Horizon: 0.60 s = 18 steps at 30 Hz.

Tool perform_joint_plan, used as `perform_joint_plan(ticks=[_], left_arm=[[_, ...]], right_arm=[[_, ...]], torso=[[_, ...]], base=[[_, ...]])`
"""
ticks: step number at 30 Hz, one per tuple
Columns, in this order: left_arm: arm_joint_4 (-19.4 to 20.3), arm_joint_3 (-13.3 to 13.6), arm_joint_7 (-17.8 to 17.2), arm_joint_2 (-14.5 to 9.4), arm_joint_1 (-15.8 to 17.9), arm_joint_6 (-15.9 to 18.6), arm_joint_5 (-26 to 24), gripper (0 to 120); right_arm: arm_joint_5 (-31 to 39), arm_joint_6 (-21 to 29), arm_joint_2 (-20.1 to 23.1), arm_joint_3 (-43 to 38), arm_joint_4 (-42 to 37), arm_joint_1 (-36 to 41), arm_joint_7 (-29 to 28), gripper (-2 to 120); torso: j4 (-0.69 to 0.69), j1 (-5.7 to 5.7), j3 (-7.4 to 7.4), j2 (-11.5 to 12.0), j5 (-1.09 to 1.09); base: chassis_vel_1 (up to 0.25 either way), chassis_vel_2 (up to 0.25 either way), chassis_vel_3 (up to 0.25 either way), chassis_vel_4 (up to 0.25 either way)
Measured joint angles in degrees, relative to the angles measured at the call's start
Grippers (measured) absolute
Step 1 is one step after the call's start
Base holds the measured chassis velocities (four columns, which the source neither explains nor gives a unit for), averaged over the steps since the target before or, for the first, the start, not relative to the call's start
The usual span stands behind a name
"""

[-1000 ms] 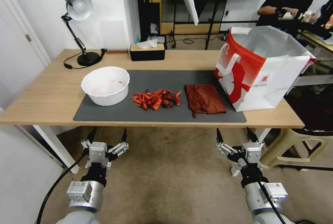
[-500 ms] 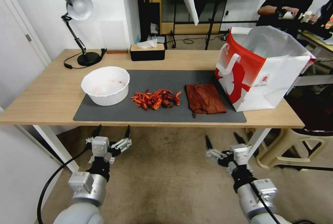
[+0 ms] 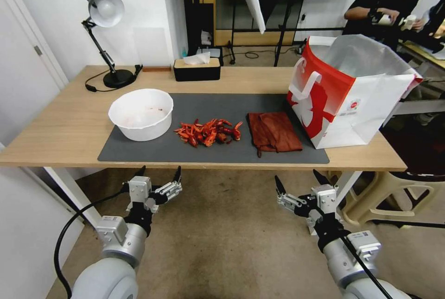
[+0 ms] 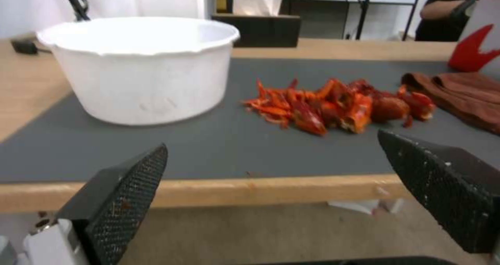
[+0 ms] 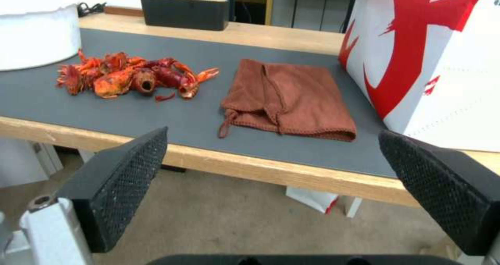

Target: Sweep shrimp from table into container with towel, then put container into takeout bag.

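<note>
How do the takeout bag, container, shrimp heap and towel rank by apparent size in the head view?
Largest to smallest, as they look in the head view:
1. takeout bag
2. container
3. shrimp heap and towel: too alike in spread to rank; the heap is wider, the towel deeper.

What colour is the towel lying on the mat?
Rust-brown, a plain cloth with no pattern; the towel shows best in the right wrist view.

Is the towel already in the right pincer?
No, the towel lies folded on the grey mat, while the open right pincer hangs below the table edge.
</note>
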<state>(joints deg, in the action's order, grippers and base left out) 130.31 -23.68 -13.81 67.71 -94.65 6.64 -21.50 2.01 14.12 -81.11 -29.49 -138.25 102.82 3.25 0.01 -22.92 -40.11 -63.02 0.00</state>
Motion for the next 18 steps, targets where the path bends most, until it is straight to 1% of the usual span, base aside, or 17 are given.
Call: perform_joint_plan(ticks=[2, 3, 4, 6, 7, 8, 10, 11, 12, 13, 15, 16, 17, 18], left_arm=[[-1.46, -0.75, 1.03, -0.59, 1.48, -3.25, 0.72, 100], [-2.93, -1.56, 2.28, -1.47, 3.3, -6.03, 0.94, 100], [-2.93, -1.56, 2.28, -1.47, 3.3, -6.03, 0.94, 100], [-4.73, -2.96, 4.24, -3.51, 6.52, -8.23, 0.44, 100], [-6.14, -4.02, 5.57, -5.55, 8.9, -8.91, -0.65, 100], [-6.14, -4.02, 5.57, -5.55, 8.9, -8.91, -0.65, 100], [-8.6, -4.95, 7.27, -9.23, 12.77, -9.66, -2.76, 100], [-10.36, -5.01, 8.01, -11.65, 15.22, -9.97, -4.22, 100], [-11.96, -4.67, 8.52, -13.36, 17.2, -10.11, -5.11, 100], [-11.96, -4.67, 8.52, -13.36, 17.2, -10.11, -5.11, 100], [-14.75, -3.46, 10.08, -16.19, 20.9, -10.25, -6.68, 100], [-15.84, -2.98, 11.39, -17.47, 22.56, -10.05, -7.45, 100], [-15.84, -2.98, 11.39, -17.47, 22.56, -10.05, -7.45, 100], [-16.71, -2.68, 12.84, -18.69, 24.38, -9.03, -8.15, 100]], right_arm=[[0.0, -0.04, 0.06, 0.0, 0.0, -0.01, 0.0, 100], [-0.02, -0.08, 0.14, 0.0, 0.0, -0.02, 0.04, 100], [-0.02, -0.08, 0.14, 0.0, 0.0, -0.02, 0.04, 100], [-0.1, -0.11, 0.27, 0.0, 0.01, -0.03, 0.07, 100], [-0.18, -0.12, 0.38, 0.04, 0.07, -0.02, 0.1, 100], [-0.18, -0.12, 0.38, 0.04, 0.07, -0.02, 0.1, 100], [-0.29, -0.12, 0.43, 0.15, 0.17, -0.02, 0.17, 100], [-0.53, -0.12, 0.32, 0.24, 0.19, 0.02, 0.3, 100], [-0.74, -0.11, 0.03, 0.35, 0.19, 0.15, 0.39, 100], [-0.74, -0.11, 0.03, 0.35, 0.19, 0.15, 0.39, 100], [-1.47, -0.14, -0.62, 0.74, 0.19, 0.46, 0.57, 100], [-1.95, -0.22, -0.93, 0.96, 0.23, 0.56, 0.67, 100], [-1.95, -0.22, -0.93, 0.96, 0.23, 0.56, 0.67, 100], [-2.26, -0.25, -1.13, 1.13, 0.34, 0.61, 0.77, 100]], torso=[[0.0, 0.0, 0.0, 0.0, 0.0], [0.0, 0.0, 0.0, 0.0, -0.01], [0.0, 0.0, 0.0, 0.0, -0.01], [-0.01, 0.0, 0.0, 0.0, -0.01], [-0.03, 0.0, 0.0, 0.0, 0.01], [-0.03, 0.0, 0.0, 0.0, 0.01], [-0.02, -0.01, 0.0, 0.0, -0.01], [-0.01, 0.0, 0.0, 0.0, 0.0], [0.0, 0.0, 0.0, 0.0, 0.0], [0.0, 0.0, 0.0, 0.0, 0.0], [-0.02, 0.0, -0.01, 0.0, -0.02], [-0.01, 0.0, 0.0, 0.0, -0.02], [-0.01, 0.0, 0.0, 0.0, -0.02], [0.0, 0.0, 0.0, 0.0, -0.01]], base=[[0.0, 0.0, 0.0, 0.0], [0.0, 0.0, 0.0, 0.0], [0.0, 0.0, 0.0, 0.0], [0.0, 0.0, 0.0, 0.0], [0.0, 0.0, 0.0, 0.0], [0.0, 0.0, 0.0, 0.0], [0.0, 0.0, 0.0, 0.0], [0.0, 0.0, 0.0, 0.0], [0.0, 0.0, 0.0, 0.0], [0.0, 0.0, 0.0, 0.0], [0.0, 0.0, 0.0, 0.0], [0.0, 0.0, 0.0, 0.0], [0.0, 0.0, 0.0, 0.0], [0.0, 0.0, 0.0, 0.0]])
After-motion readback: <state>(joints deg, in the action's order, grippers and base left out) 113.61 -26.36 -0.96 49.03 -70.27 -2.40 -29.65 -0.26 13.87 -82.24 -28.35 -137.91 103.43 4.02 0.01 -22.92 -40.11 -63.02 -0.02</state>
